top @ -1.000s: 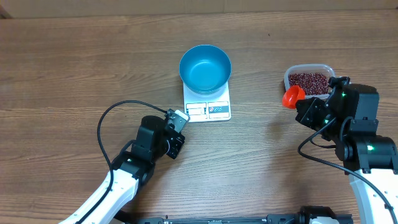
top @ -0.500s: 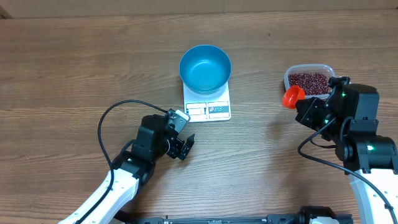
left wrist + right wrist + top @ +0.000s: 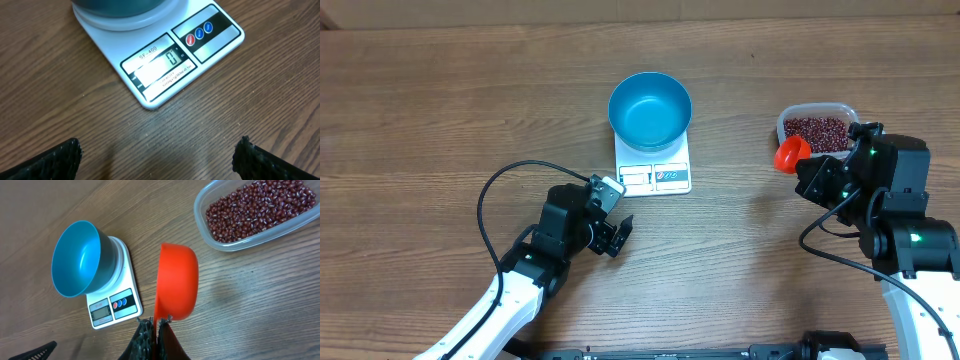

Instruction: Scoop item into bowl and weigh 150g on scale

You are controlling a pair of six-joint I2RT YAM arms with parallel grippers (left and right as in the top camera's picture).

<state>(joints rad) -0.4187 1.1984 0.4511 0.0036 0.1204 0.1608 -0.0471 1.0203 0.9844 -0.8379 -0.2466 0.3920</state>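
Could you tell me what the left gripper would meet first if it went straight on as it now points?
Most likely the scale, at its display edge; only table lies between, and the bowl sits farther back. The height of the left gripper is unclear.

bright even light, soft shadows, sharp focus

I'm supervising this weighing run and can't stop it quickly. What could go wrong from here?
1. The orange scoop, held on its side by the shut right fingers, must cross the table between the tub of beans and the bowl; beans could spill there and go unweighed.
2. The open left fingers sit just in front of the scale, which reads zero; a nudge to it or the bowl might upset that reading.
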